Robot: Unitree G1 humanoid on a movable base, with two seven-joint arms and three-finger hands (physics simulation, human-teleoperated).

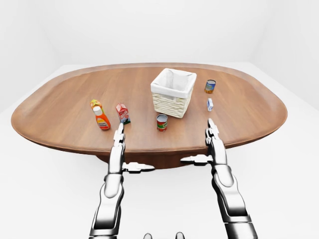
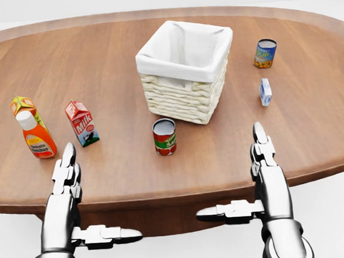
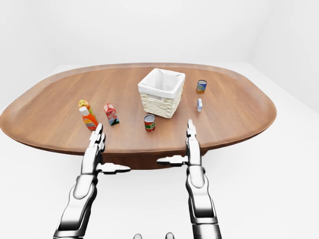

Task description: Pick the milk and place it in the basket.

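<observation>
Milk carton (image 2: 81, 123) stood upright on the wooden table (image 2: 312, 132), left of the wicker basket (image 2: 185, 69) and just right of an orange sauce bottle (image 2: 36, 136) with a small orange carton (image 2: 23, 106) behind it. The left hand (image 2: 63, 188) lay flat near the table's near edge, fingers straight and thumb out sideways, empty, just near of the carton. The right hand (image 2: 267, 170) matched it on the right, equally spread and empty.

To do the reach well, I judge the left hand should go forward and slightly right, close on the carton's flat sides, and avoid nudging the bottle beside it; the lift then needs to clear the basket's tall rim and the red can (image 2: 164, 136) standing near it.

The head view read the carton's "Milk" print and the basket's white liner; the eye views showed the whole oval table, both forearms, the blue can (image 1: 210, 86) and the small blue-white carton (image 1: 210, 104).
</observation>
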